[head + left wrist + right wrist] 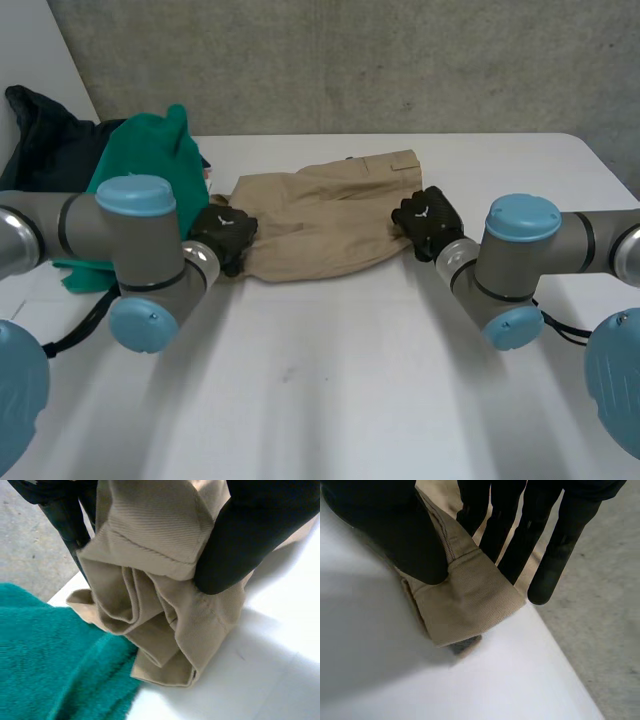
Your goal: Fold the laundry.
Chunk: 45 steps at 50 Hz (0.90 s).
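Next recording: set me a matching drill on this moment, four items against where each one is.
Items:
1 left hand
2 right hand
3 green cloth
4 dark garment

Places:
A behind the green cloth
B pinching the tan garment at its end nearest the green cloth
C pinching the tan garment's opposite end
D heaped against the tan garment

Pairs: 1-B; 2-C; 3-D; 4-A

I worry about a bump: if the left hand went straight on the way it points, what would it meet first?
The left hand grips the tan shorts; past them, most likely the green cloth lying just ahead, though depth is unclear.
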Each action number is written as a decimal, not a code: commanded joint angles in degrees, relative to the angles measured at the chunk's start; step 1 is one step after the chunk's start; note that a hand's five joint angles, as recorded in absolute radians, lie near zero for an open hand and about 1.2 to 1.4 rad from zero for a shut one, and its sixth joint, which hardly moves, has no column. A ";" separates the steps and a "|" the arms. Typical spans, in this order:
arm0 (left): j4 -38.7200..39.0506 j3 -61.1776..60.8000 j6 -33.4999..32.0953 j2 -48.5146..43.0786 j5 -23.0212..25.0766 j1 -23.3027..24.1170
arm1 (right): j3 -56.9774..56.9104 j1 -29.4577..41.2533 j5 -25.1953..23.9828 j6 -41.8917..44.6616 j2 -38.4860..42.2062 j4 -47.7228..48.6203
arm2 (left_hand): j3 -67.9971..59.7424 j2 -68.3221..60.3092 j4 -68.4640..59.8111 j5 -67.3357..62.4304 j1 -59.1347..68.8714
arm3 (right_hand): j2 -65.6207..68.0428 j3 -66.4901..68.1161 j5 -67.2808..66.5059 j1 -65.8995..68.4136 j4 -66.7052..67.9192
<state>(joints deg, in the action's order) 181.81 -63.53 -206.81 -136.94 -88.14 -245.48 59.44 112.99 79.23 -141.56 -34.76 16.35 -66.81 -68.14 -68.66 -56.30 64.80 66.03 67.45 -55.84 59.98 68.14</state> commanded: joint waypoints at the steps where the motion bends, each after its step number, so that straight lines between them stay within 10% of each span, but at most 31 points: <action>1: -8.82 -1.07 6.84 15.00 -0.28 0.44 | 1.73 -1.10 1.89 -2.84 -11.87 -6.47 | -13.19 -11.86 -11.34 -13.70 15.20 | 13.97 12.55 -14.16 20.02 11.86; 14: -22.28 8.33 10.81 39.46 4.65 0.70 | -6.17 -5.49 -3.65 -5.13 -40.20 -28.20 | -13.19 -11.86 -11.34 -13.70 15.20 | 13.97 12.55 -14.16 20.02 11.86; 28: -29.76 14.14 10.81 31.23 5.61 -0.09 | -10.22 -4.97 -6.72 -7.16 -35.21 -40.87 | -13.19 -11.86 -11.34 -13.70 15.20 | 13.97 12.55 -14.16 20.02 11.86; 39: -17.03 23.18 11.08 6.61 3.86 -2.37 | -13.72 -0.49 5.91 -7.77 -14.92 -25.87 | -13.19 -11.86 -11.34 -13.70 15.20 | 13.97 12.55 -14.16 20.02 11.86; 45: 4.83 28.11 15.38 8.44 2.63 -3.34 | -18.39 0.30 11.64 -10.40 -14.54 -8.55 | -13.19 -11.86 -11.34 -13.70 15.20 | 13.97 12.55 -14.16 20.02 11.86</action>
<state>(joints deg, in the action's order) 168.60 -39.70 -194.94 -129.55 -84.28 -248.21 45.52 112.32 84.85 -149.57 -50.79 -8.32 -67.91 -68.58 -68.74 -56.42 64.95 66.61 68.20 -58.27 63.60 68.59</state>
